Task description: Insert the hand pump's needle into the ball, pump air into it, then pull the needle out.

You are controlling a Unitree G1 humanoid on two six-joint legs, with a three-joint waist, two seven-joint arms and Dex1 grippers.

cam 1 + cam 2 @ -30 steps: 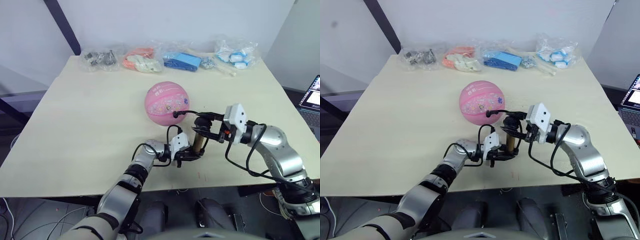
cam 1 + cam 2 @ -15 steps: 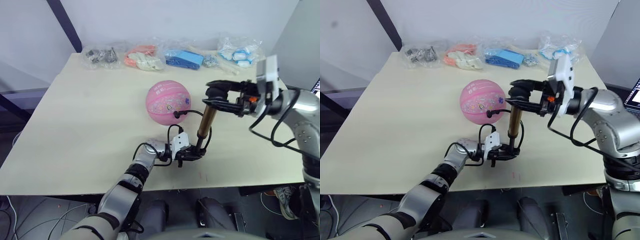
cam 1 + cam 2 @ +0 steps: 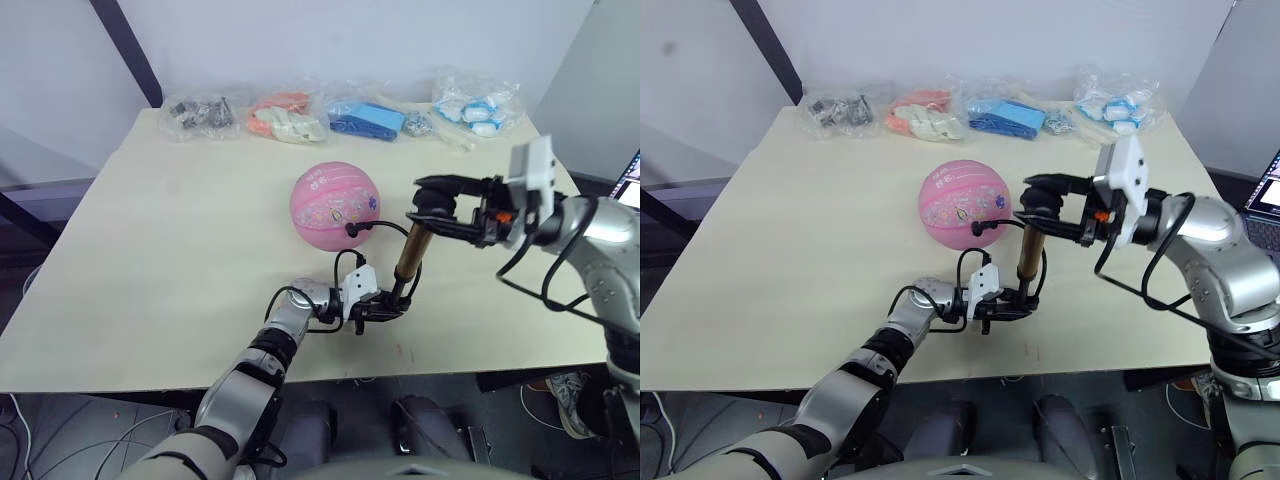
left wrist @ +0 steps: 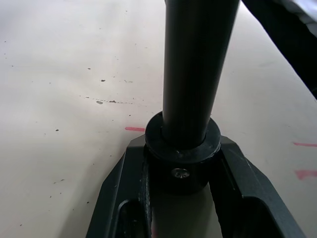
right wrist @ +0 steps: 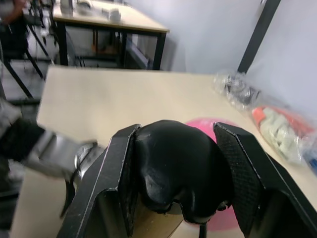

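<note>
The pink ball [image 3: 335, 205] rests on the table's middle. The hand pump [image 3: 409, 256] stands upright just in front of it, its thin black hose [image 3: 372, 226] arching to the ball's near right side; the needle itself is too small to see. My left gripper [image 3: 384, 304] is shut on the pump's black base cap [image 4: 182, 148], holding it to the tabletop. My right gripper [image 3: 432, 208] is shut on the black T-handle [image 5: 174, 166] at the pump's top, with a stretch of shaft showing below the handle.
Several clear bags of parts lie along the table's far edge: dark bits [image 3: 200, 113], orange and white pieces [image 3: 285, 118], blue items [image 3: 368, 120], white and blue items [image 3: 472, 110]. A laptop [image 3: 625, 192] sits off the table at the right.
The right gripper pulled the T-handle up high from its low position, then pushed it partway back down. The left gripper and ball stayed put.
</note>
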